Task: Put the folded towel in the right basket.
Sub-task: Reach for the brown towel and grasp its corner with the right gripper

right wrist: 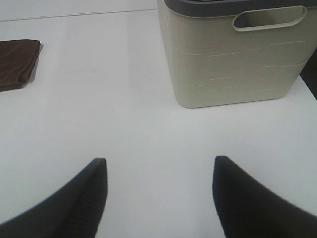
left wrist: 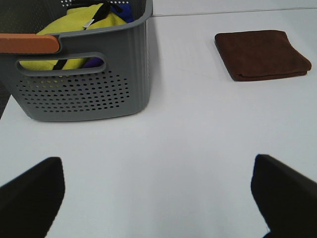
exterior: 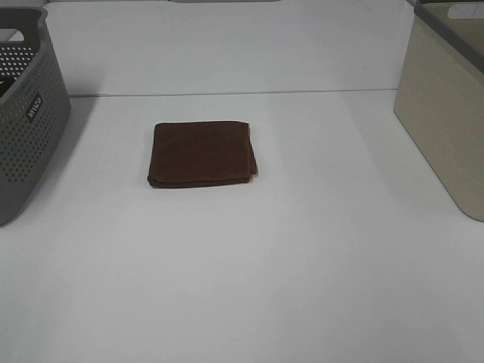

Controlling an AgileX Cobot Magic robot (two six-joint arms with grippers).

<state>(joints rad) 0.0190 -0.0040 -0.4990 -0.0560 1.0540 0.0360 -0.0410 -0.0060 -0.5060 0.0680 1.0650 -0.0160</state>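
Neatly folded towel (exterior: 200, 153), right basket (exterior: 442, 128) well apart

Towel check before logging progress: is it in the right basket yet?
Out. The towel lies folded on the table, apart from the beige basket.

You have one folded brown towel (exterior: 201, 154) at the centre of the high view. Count two baskets: one grey perforated basket (exterior: 26, 128) at the left edge, one beige basket (exterior: 442, 128) at the right edge. Two grippers show: the left gripper (left wrist: 157, 171) and the right gripper (right wrist: 159, 168). Yellow and blue cloth (left wrist: 74, 22) fills the grey one; its pieces can't be counted.
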